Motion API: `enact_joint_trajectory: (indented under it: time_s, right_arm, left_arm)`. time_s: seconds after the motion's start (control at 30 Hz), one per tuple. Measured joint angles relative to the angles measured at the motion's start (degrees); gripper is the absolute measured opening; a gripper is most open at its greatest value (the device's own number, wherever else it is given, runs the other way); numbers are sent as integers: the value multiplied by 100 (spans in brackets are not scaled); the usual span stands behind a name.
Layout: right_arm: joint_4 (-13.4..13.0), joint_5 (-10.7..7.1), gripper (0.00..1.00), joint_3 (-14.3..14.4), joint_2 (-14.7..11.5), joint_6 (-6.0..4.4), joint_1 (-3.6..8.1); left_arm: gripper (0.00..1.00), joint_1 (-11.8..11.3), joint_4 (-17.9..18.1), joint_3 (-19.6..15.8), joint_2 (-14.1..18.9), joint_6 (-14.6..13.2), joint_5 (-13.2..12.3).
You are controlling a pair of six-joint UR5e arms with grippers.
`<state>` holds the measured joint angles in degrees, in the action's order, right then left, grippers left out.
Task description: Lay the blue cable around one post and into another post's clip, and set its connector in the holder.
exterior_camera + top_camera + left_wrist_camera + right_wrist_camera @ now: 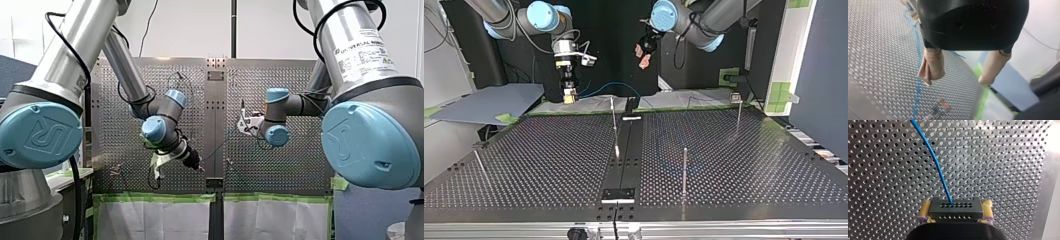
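Right wrist view shows my right hand [956, 210] clamping the connector [955, 213]; my left hand [959, 78] gapes.

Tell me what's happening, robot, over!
Right tool shut on connector, blue cable trailing out of it. Left tool open, empty, above the table. Nothing seen in the way. Over.
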<state>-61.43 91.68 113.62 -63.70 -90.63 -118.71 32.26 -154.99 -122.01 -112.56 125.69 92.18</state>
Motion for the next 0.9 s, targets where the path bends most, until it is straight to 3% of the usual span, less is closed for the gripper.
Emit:
enact_joint_trajectory:
  time_s: [0.37,0.7,0.9]
  right_arm:
    - [4,0,3,0,8,-21,0]
    - [-36,0,3,0,9,-21,-5]
    - [-60,1,3,0,12,-23,-19]
  left_arm:
    - [100,131,579,198,-42,10,138]
    - [100,228,1135,288,-535,333,72]
    - [100,237,1457,544,-737,403,173]
